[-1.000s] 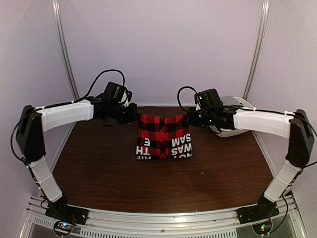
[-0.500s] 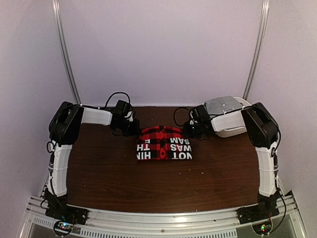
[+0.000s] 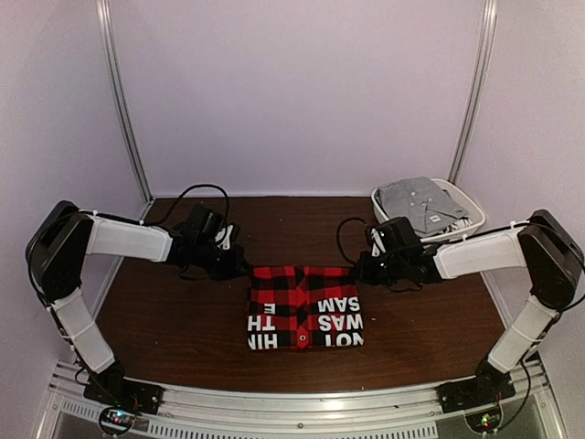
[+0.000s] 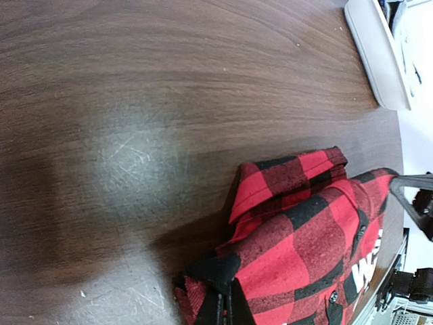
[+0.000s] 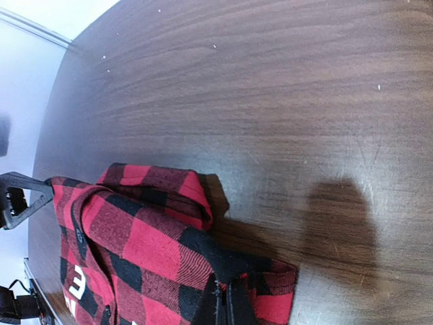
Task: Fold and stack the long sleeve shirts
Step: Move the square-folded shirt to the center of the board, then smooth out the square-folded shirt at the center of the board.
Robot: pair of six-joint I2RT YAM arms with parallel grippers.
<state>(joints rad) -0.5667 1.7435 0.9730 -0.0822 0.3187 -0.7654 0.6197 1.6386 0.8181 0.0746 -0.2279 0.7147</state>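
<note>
The folded red-and-black check shirt [image 3: 304, 307] has its far edge held up off the brown table [image 3: 174, 315] near the middle, with white letters showing on its near half. My left gripper [image 3: 240, 265] is shut on the shirt's far left corner [image 4: 223, 271]. My right gripper [image 3: 363, 268] is shut on the far right corner [image 5: 233, 271]. Both wrist views show the black fingers pinched together on the cloth, with the collar [image 4: 287, 177] [image 5: 159, 186] just beyond.
A white basket [image 3: 466, 206] at the back right holds a grey folded shirt [image 3: 419, 201]. Its rim shows in the left wrist view [image 4: 375, 57]. Walls close in the table at the back and both sides.
Both grippers have pulled the shirt toward the near edge and lowered it. It now is nearer the arms' bases. The grey shirt in the basket has come into view.
</note>
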